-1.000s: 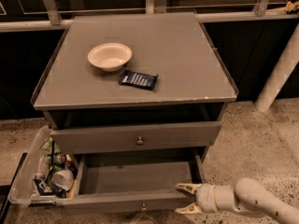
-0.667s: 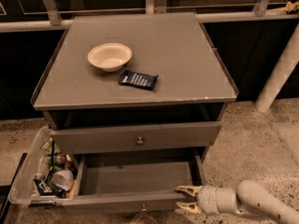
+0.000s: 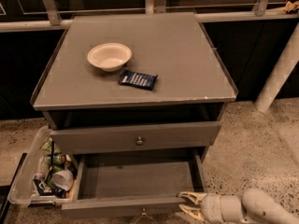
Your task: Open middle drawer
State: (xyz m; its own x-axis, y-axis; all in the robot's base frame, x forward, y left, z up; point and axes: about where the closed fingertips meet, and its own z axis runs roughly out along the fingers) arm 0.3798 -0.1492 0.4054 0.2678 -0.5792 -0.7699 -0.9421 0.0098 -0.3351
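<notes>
Jaws spread, gripper (image 3: 180, 203) sits beside right front corner of middle drawer (image 3: 135, 178).

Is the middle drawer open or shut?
Open: the middle drawer is pulled out, grey inside showing; the pincer is at its front right corner.

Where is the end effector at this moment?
In the camera view, the end effector is at the bottom right, beside the right front corner of the open middle drawer.

Grey cabinet top (image 3: 187, 64) with white bowl (image 3: 109, 56) and dark packet (image 3: 137, 79) nearby; claw (image 3: 182, 203) low at its right front
</notes>
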